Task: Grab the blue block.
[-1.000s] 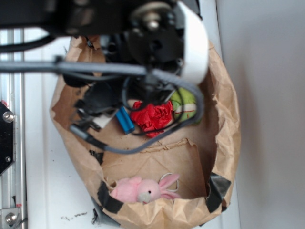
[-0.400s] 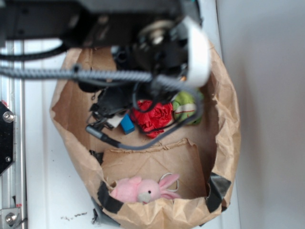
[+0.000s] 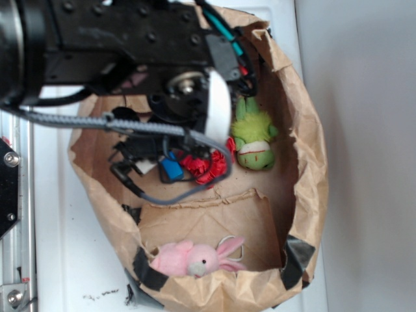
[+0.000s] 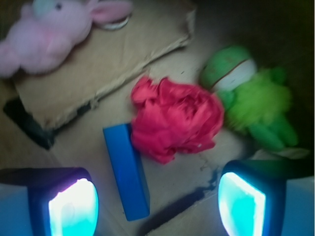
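End effector [image 4: 157,204] pads spread wide apart, w/ blue block [image 4: 126,170] between, touching red flower [image 4: 176,118].

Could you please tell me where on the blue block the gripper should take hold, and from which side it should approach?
Grip the blue block across its narrow width near the free end closest to the gripper, coming straight down from above. It lies flat on the cardboard, a long thin bar, and its far end touches the red fabric flower, so a grip there would likely catch the petals. The jaws are open.
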`<move>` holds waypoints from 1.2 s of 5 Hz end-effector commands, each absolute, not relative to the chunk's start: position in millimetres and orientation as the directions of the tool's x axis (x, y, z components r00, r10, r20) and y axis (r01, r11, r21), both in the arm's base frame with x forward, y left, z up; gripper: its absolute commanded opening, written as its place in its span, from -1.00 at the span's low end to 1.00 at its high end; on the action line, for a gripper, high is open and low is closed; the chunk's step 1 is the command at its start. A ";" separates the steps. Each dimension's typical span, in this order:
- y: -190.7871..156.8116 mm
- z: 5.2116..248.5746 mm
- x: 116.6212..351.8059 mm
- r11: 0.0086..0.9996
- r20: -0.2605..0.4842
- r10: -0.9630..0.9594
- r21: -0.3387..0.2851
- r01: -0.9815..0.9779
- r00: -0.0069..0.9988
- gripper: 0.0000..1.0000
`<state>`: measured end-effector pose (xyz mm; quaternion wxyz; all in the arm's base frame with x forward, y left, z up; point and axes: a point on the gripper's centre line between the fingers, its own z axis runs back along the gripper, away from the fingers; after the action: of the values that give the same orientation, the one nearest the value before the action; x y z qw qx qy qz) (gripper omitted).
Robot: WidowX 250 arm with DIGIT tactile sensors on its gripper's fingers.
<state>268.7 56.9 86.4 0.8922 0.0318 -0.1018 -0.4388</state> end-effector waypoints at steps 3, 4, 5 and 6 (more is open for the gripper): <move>48.6 69.2 267.3 0.561 0.044 -0.828 0.093 0.823 0.559 1.00; 35.6 67.9 264.7 0.541 0.024 -0.841 0.071 0.838 0.541 1.00; 29.2 70.1 265.1 0.544 0.017 -0.839 0.049 0.838 0.544 1.00; 34.0 69.8 256.2 0.553 0.040 -0.833 0.019 0.833 0.552 1.00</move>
<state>254.4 36.6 59.7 0.8816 -0.0153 -0.0102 -0.4717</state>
